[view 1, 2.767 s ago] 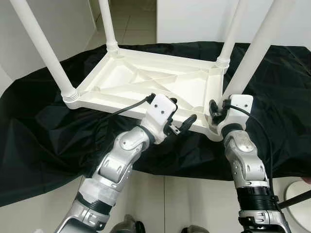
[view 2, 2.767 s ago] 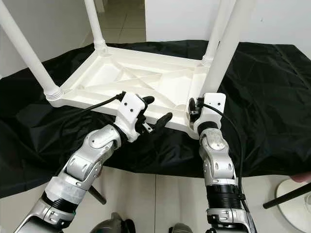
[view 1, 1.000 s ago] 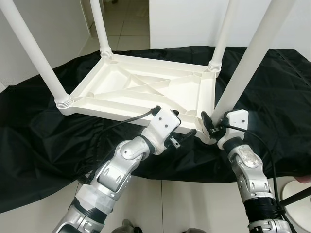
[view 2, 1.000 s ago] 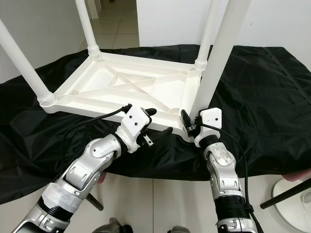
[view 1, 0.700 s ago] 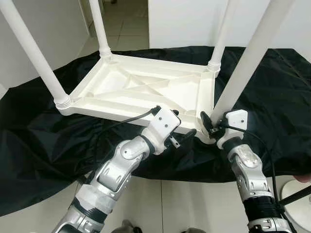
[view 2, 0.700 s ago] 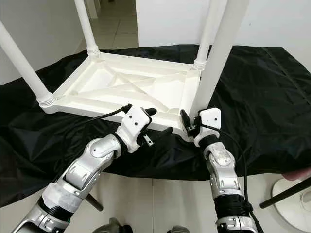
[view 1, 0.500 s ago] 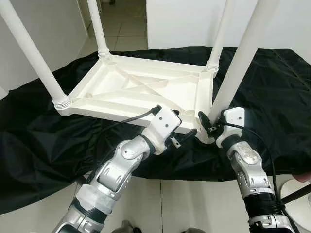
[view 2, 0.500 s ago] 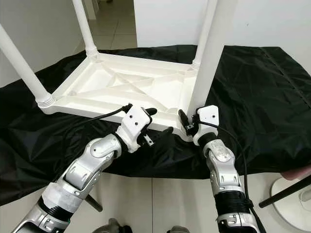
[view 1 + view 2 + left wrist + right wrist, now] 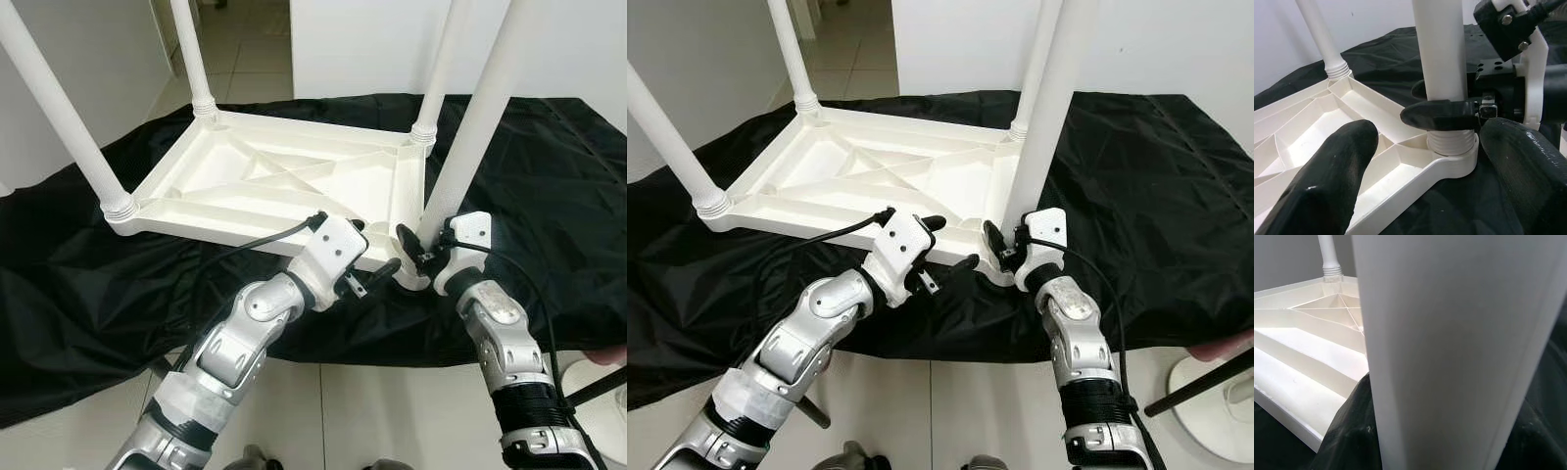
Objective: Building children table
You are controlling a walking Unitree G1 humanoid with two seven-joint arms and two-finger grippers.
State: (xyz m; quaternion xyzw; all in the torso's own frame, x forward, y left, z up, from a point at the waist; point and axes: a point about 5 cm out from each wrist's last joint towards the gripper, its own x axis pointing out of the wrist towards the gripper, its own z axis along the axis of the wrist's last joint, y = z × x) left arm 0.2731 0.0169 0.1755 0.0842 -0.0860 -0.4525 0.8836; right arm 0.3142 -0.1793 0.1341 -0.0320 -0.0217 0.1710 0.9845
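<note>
While right gripper [image 9: 421,247] clasps leg [image 9: 470,127], left gripper [image 9: 370,253] straddles tabletop edge [image 9: 245,233]

Both silver arms reach forward from below, elbows bent, forearms rising toward the middle. The left gripper [image 9: 375,253] sits on a white wrist block turned toward the right arm, its jaws spread wide; one black finger [image 9: 359,226] points up and away, the other [image 9: 384,267] lies lower, reaching toward the right gripper [image 9: 419,247]. The right forearm stands steeper, a black cable looping along it. Its jaws are closed around the leg [image 9: 470,132].
</note>
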